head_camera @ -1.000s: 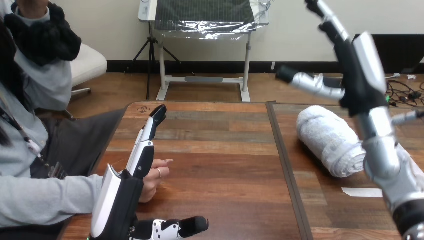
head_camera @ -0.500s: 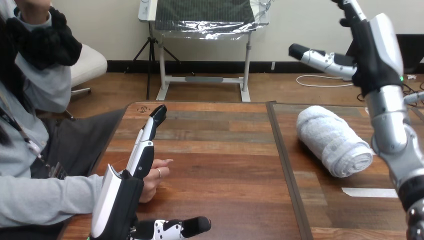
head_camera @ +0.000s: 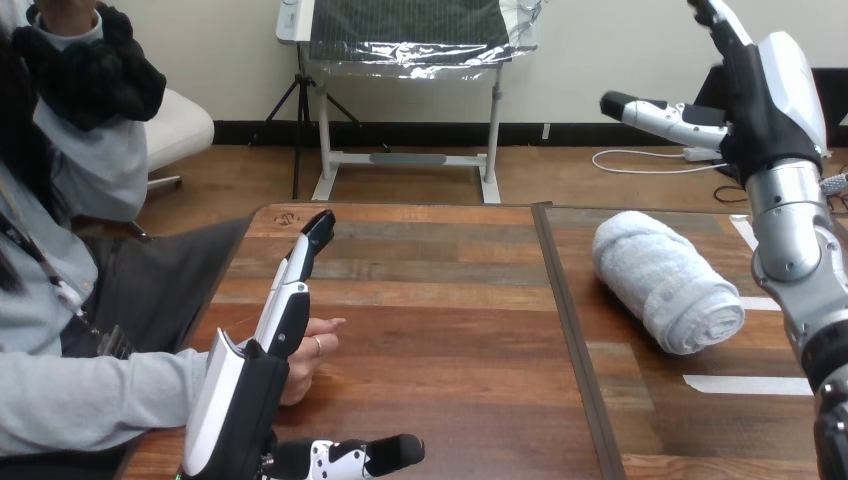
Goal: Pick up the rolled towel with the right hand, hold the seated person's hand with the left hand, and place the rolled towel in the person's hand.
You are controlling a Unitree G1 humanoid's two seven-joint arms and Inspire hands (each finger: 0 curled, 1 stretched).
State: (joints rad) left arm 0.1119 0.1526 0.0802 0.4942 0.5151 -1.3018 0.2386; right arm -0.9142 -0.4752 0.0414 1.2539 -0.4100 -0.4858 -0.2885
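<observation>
The rolled white towel (head_camera: 665, 281) lies on the right half of the table, slanting from far left to near right. My right hand (head_camera: 762, 95) is raised high above and behind it, open, with fingers straight up and thumb pointing left, holding nothing. My left hand (head_camera: 262, 370) stands edge-up at the table's near left, open, fingers stretched toward the far side and thumb lying out to the right. The person's hand (head_camera: 310, 351) rests on the table just behind my left hand, partly hidden by it; I cannot tell whether the two touch.
The wooden table (head_camera: 440, 320) has a dark seam (head_camera: 568, 330) running front to back between the two hands. Strips of white tape (head_camera: 745, 384) lie on its right part near the towel. The person sits at the left edge.
My right hand has risen and swung to the right, away from over the towel, which now shows whole. The left hand, the towel and the person's hand have stayed put.
</observation>
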